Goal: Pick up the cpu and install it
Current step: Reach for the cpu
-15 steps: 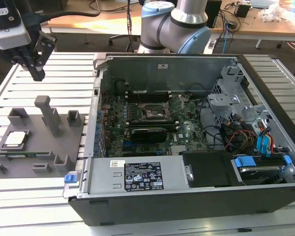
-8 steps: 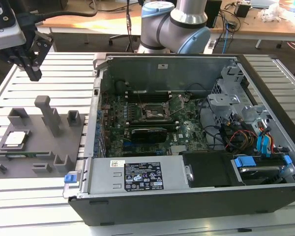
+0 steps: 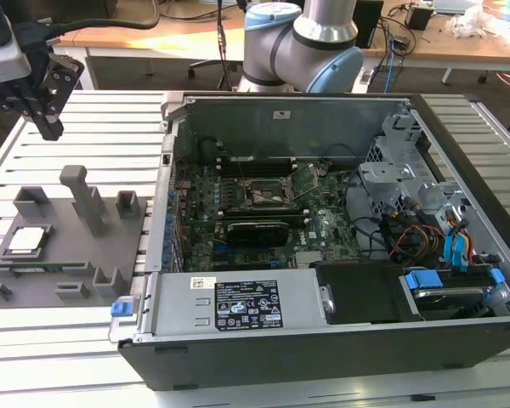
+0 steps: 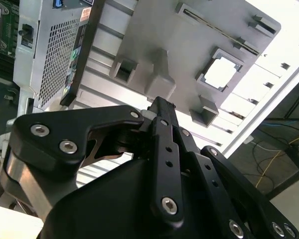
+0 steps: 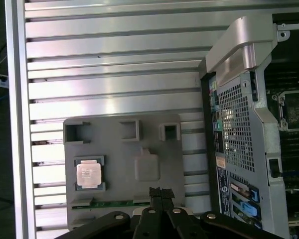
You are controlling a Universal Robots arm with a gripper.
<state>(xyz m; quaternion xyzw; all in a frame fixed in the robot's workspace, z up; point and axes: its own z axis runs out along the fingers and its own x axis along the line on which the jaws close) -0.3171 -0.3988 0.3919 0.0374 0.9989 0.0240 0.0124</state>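
A: Where was the cpu (image 3: 27, 240)?

B: It lay flat in a square pocket of the grey holder (image 3: 68, 255), on the slatted table (image 3: 93, 119), at the exterior view's left of the open computer case (image 3: 289, 102)

A: How did it look?

B: It was a small square chip with a silver-grey metal top that shone pale in both wrist views (image 4: 222, 72) (image 5: 89, 173) and a thin tan rim around it. The pocket's raised grey corners stood close against its edges. A long green memory stick (image 5: 114, 204) lay in a slot of the same holder, just beside it

A: And the gripper (image 3: 49, 127)?

B: It hung in the air above the far part of the table, well apart from the chip and touching nothing. In the first wrist view its jaws were pressed together, the two black fingers (image 5: 156, 193) lying side by side over the holder's edge

A: And the case?

B: Its side was off, showing the green board (image 3: 263, 229) with the black-framed socket (image 3: 268, 195) near its middle
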